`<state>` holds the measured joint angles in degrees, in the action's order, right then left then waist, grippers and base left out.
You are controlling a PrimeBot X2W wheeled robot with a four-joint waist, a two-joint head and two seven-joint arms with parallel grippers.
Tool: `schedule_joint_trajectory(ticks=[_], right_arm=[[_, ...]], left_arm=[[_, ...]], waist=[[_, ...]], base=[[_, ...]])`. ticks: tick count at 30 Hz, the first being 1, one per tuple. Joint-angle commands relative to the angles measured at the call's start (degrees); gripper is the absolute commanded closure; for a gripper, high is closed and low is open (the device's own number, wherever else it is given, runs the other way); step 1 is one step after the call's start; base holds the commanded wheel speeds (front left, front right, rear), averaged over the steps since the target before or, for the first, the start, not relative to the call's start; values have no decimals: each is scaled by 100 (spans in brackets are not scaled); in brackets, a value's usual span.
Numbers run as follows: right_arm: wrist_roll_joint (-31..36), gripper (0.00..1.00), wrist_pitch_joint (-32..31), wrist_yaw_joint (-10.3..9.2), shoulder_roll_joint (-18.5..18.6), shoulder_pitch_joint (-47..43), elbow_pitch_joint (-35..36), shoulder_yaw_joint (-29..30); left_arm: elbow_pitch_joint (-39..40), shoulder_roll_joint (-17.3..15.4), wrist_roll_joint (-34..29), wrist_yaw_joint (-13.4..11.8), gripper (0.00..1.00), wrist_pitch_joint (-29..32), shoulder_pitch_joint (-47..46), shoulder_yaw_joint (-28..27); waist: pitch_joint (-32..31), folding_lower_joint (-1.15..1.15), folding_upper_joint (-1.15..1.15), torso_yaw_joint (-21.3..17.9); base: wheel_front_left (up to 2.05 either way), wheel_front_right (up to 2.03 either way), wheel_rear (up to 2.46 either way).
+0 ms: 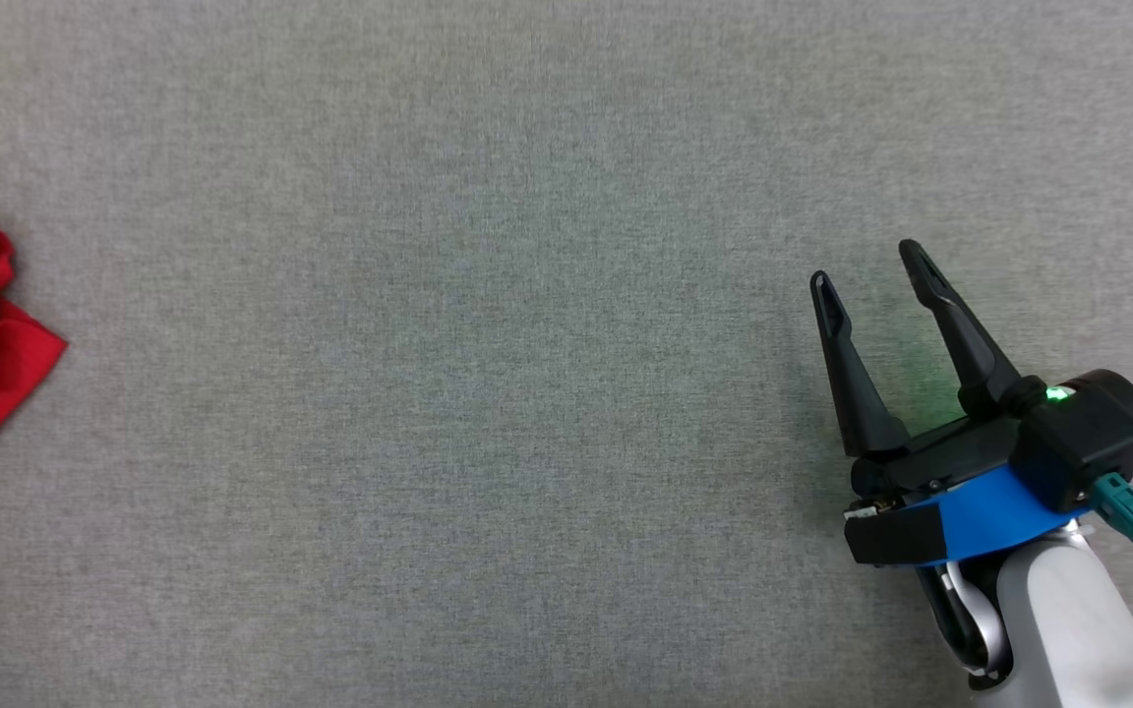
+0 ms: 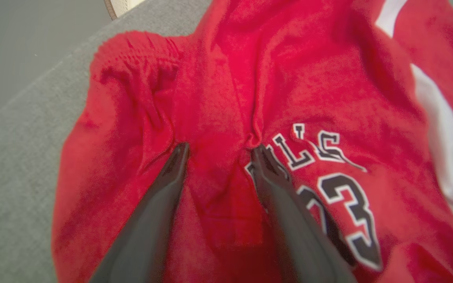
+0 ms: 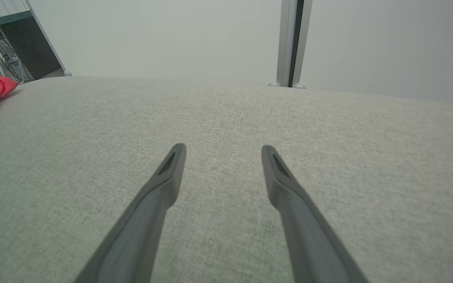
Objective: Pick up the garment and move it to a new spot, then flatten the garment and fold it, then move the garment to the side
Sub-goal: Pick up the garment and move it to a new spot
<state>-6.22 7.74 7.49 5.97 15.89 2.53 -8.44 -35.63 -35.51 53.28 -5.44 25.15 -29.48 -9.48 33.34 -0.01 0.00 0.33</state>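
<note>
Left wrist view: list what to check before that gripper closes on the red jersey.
1. Left gripper on the jersey: ok, both fingertips press into the red cloth.
2. Cloth between the fingertips: ok, a ridge bunches there.
3. Grip made: not ok, the jaws stand apart.
4. How many layers would be caught: cannot tell.
5. Right gripper away from the jersey: ok, open above the grey table, far across it.
</note>
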Motion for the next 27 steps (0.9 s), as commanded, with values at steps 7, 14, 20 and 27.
schedule_joint_trajectory(ticks=[7,14,20,27], right_arm=[[-132,0,51,1,-52,-121,-222,-45],[-306,0,173,1,-125,-287,-536,-144],[-470,0,233,1,-205,-444,-742,-49],[-511,0,175,1,-262,-626,-750,53]], left_arm=[[197,-27,-47,285,100,-29,142,135],[1025,-373,-285,478,100,-105,-26,254],[2237,-477,-499,356,100,-100,-162,410],[3796,-117,-455,127,100,385,-315,929]], waist=[[-745,1,0,53],[-1642,1,0,58],[-2355,1,0,-79],[-2807,1,0,-363]], base=[[0,0,0],[0,0,0],[0,0,0],[0,0,0]])
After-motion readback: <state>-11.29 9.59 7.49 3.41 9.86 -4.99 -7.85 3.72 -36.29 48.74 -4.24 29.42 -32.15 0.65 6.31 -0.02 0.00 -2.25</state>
